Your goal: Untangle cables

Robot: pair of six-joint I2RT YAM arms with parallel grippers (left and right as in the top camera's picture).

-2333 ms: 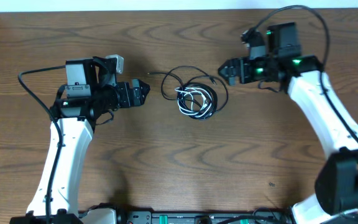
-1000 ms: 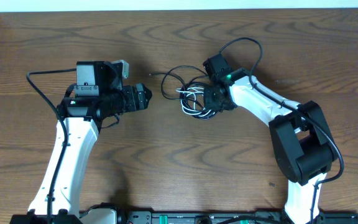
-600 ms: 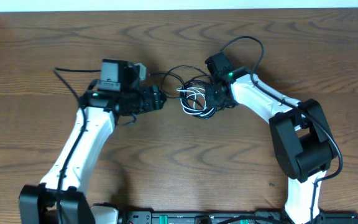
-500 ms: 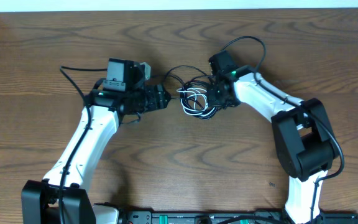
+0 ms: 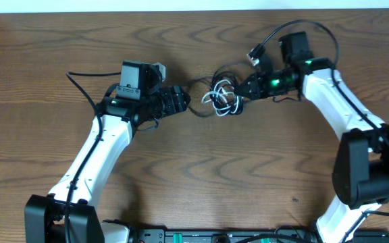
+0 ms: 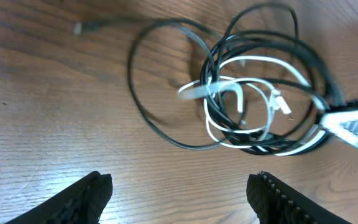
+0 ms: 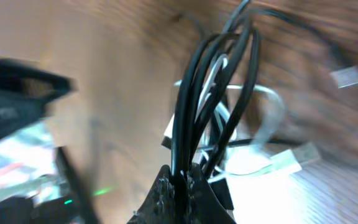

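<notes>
Moved: since half a second ago the right gripper (image 5: 244, 90) has drawn back toward the right edge and a little toward the far edge, taking the cables (image 5: 223, 99) with it. The left gripper (image 5: 183, 101) has edged slightly closer to them.
Right gripper: its fingers (image 7: 163, 193) are pinched tight on several strands of the black cables (image 7: 194, 106), which run straight up out of the closed tips in the right wrist view.
Left gripper: jaws spread wide, nothing between the fingers (image 6: 92, 190). It sits just left of the tangle, not touching it.
Cables: bunched in one knot near the middle of the worktop, slightly toward the far edge, about midway between the left and right edges, between the two grippers.
Black cables: coiled in overlapping loops. One looser loop (image 6: 143, 112) spreads out to the left over the wood, and a small plug (image 6: 78, 27) lies at the end of a strand beyond it.
White cable: (image 6: 253, 61) threaded through the middle of the black coils, with a small white plug (image 6: 281, 102) showing inside them.
</notes>
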